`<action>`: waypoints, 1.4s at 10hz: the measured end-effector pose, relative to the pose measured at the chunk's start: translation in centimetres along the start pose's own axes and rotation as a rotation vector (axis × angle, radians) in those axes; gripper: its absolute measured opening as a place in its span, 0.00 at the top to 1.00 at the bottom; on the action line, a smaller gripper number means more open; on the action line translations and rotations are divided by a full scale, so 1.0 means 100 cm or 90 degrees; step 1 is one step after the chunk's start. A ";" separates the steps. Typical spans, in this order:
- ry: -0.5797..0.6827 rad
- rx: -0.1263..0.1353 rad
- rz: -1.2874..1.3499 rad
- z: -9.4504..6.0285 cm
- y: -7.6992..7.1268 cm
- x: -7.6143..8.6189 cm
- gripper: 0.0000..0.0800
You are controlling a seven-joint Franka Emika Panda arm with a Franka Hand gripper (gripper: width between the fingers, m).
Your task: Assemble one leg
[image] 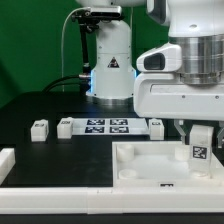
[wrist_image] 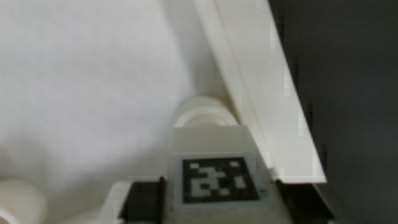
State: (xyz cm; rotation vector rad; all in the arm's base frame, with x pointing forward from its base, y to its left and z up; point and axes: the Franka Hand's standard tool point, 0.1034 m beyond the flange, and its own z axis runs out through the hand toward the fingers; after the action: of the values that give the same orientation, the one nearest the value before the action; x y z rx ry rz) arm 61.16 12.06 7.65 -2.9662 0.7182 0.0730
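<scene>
1. The jaws are clamped on the leg [image: 199, 150], its tag facing the camera.
2. It's upright over the white tray [image: 150, 165], by the corner on the exterior view's right.
3. Touching down? Can't tell.

The thin white marker board [image: 108, 126] lies mid-frame on the black desk [image: 60, 155]; a large white square plastic tray-like piece [image: 145, 166] fills the lower right.

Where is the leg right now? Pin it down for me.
The leg is at the exterior view's right, held upright in the gripper over the right end of the white tray-like piece, close beside its raised rim.
</scene>
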 end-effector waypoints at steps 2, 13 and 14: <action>0.003 0.000 0.165 0.000 -0.001 0.000 0.64; 0.011 -0.001 0.123 0.003 -0.002 0.000 0.19; 0.010 -0.004 0.033 0.003 -0.002 0.000 0.19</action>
State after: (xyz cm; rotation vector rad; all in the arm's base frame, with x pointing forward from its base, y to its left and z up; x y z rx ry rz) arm 61.25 12.27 7.36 -2.9580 0.7985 0.0564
